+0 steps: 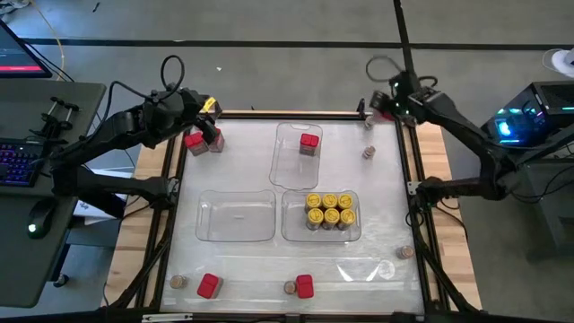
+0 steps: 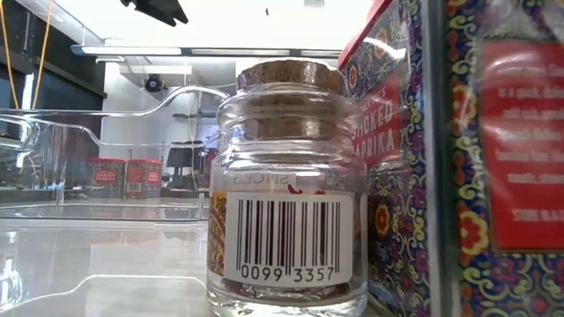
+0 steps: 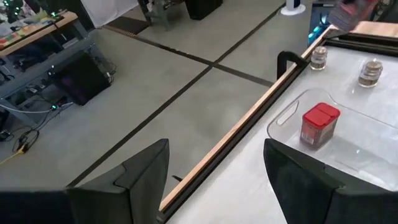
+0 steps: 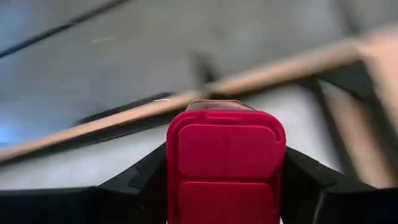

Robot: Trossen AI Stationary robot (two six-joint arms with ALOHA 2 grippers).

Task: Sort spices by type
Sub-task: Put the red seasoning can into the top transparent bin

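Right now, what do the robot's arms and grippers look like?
Both arms are dark, almost black, built from jointed segments. A black cable loops above each wrist. The left gripper has two flat, dark, wedge-shaped fingers. The right gripper has the same dark fingers. A small yellow patch shows near the left wrist.

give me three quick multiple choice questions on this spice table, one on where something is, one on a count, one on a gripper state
1. Where is the lone red box nearest the far edge?
A. in the far tray
B. among the yellow jars
C. on bare table by the near edge

2. How many yellow jars stand in their tray?
A. three
B. six
C. eight

3. What is the right gripper doing?
A. open over nothing
B. closed on a red box
C. closed on a yellow jar

Answers: 1 A, the box stands alone inside the far tray. 2 B, six yellow lids show from above. 3 B, both fingers flank a red-lidded box.
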